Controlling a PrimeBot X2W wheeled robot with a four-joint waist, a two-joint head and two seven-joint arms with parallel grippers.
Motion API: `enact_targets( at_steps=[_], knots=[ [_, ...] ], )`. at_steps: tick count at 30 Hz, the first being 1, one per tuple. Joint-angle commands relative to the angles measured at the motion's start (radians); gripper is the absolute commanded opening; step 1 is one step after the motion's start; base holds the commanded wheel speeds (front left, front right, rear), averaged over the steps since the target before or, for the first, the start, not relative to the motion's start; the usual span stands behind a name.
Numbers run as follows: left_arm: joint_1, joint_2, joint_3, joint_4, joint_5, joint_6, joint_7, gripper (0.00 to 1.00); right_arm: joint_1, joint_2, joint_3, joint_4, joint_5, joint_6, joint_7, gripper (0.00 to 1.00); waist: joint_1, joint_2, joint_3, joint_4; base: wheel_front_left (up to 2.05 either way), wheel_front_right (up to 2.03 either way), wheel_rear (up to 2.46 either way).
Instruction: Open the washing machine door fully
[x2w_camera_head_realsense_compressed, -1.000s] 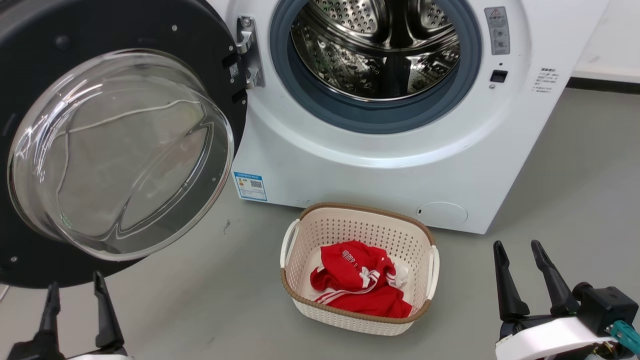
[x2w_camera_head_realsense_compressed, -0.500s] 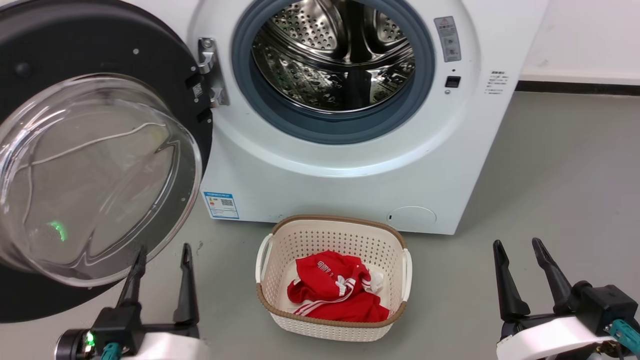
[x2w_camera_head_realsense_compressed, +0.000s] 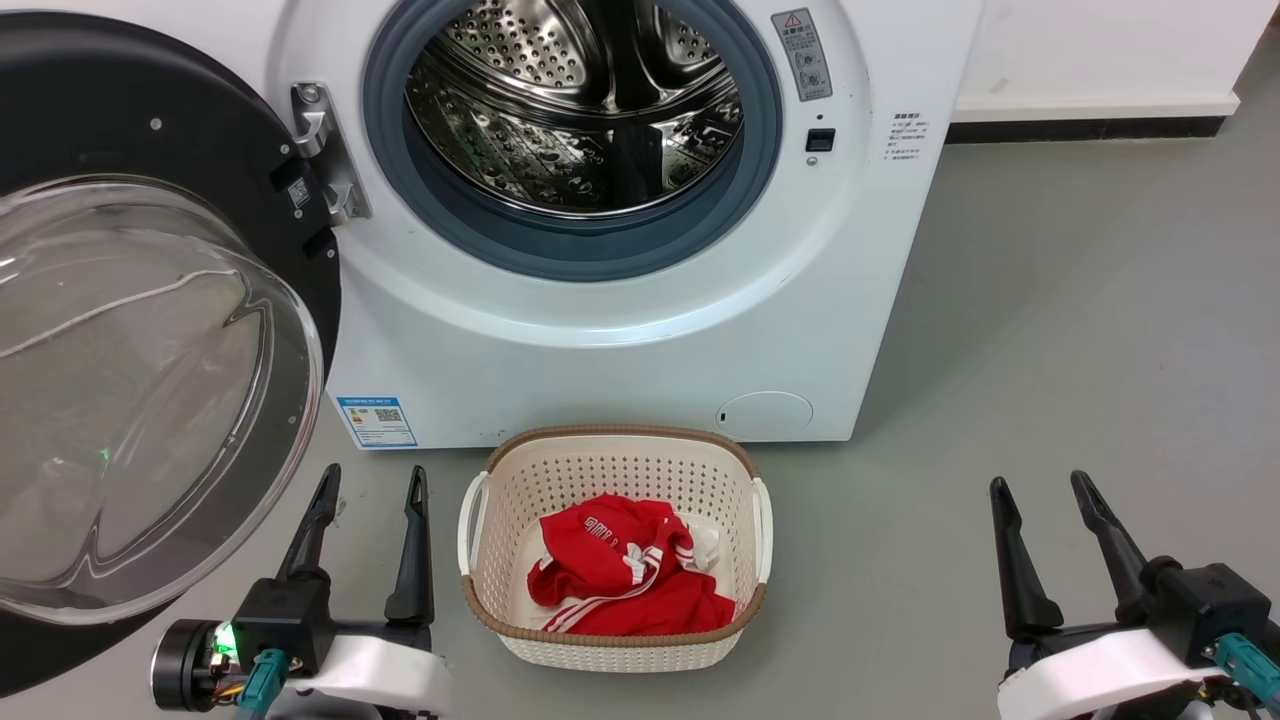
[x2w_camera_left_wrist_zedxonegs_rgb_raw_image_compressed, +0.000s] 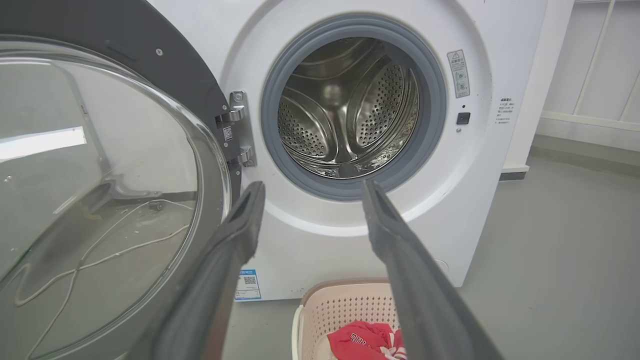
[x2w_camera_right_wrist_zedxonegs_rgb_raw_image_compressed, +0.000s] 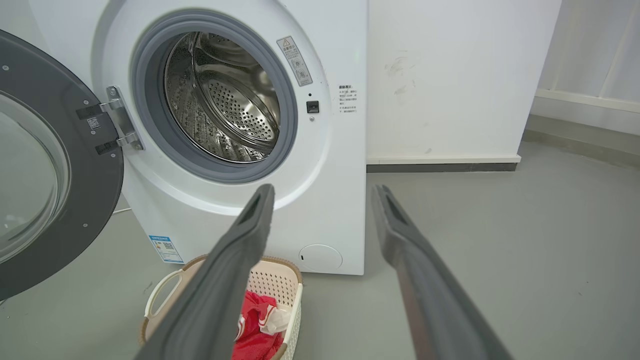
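Observation:
The washing machine (x2w_camera_head_realsense_compressed: 620, 360) (x2w_camera_left_wrist_zedxonegs_rgb_raw_image_compressed: 320, 240) (x2w_camera_right_wrist_zedxonegs_rgb_raw_image_compressed: 320, 210) is a white front-loader with a bare steel drum. Its washing machine door (x2w_camera_head_realsense_compressed: 150, 130) (x2w_camera_left_wrist_zedxonegs_rgb_raw_image_compressed: 165, 65) (x2w_camera_right_wrist_zedxonegs_rgb_raw_image_compressed: 75, 165), round and black with a bulging glass bowl, hangs swung wide to the left on a metal hinge (x2w_camera_head_realsense_compressed: 325, 155). My left gripper (x2w_camera_head_realsense_compressed: 372, 478) (x2w_camera_left_wrist_zedxonegs_rgb_raw_image_compressed: 310, 187) is open, well above the floor just right of the door's lower rim, touching nothing. At the lower right my right gripper (x2w_camera_head_realsense_compressed: 1040, 485) (x2w_camera_right_wrist_zedxonegs_rgb_raw_image_compressed: 324, 189) is open too, well clear of the machine.
A cream perforated basket (x2w_camera_head_realsense_compressed: 615, 450) (x2w_camera_right_wrist_zedxonegs_rgb_raw_image_compressed: 280, 280) holding a red garment (x2w_camera_head_realsense_compressed: 620, 580) stands on the grey floor in front of the machine, between the two grippers. A white wall with dark skirting (x2w_camera_head_realsense_compressed: 1090, 125) runs behind at the right.
The head camera has swung right, so the machine, door and basket slide left in view. My left gripper has come away from the door's underside, rightward and further into view.

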Motion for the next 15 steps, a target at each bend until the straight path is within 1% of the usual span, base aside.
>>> enact_targets(
  at_steps=[1, 15],
  knots=[
    [-0.011, 0.004, 0.000, 0.002, 0.005, 0.006, -0.002, 1.00, 0.007, 0.001, 0.000, 0.000, -0.011, 0.000, 0.001, 1.00, 0.0001, 0.0000, 0.002, -0.003, 0.00, 0.00, 0.00],
    [-0.018, 0.017, -0.005, 0.016, 0.003, 0.020, -0.003, 1.00, -0.006, 0.001, -0.003, 0.020, -0.010, 0.000, 0.009, 1.00, 0.0001, 0.0000, 0.001, -0.001, 0.00, 0.00, 0.00]
  ],
)
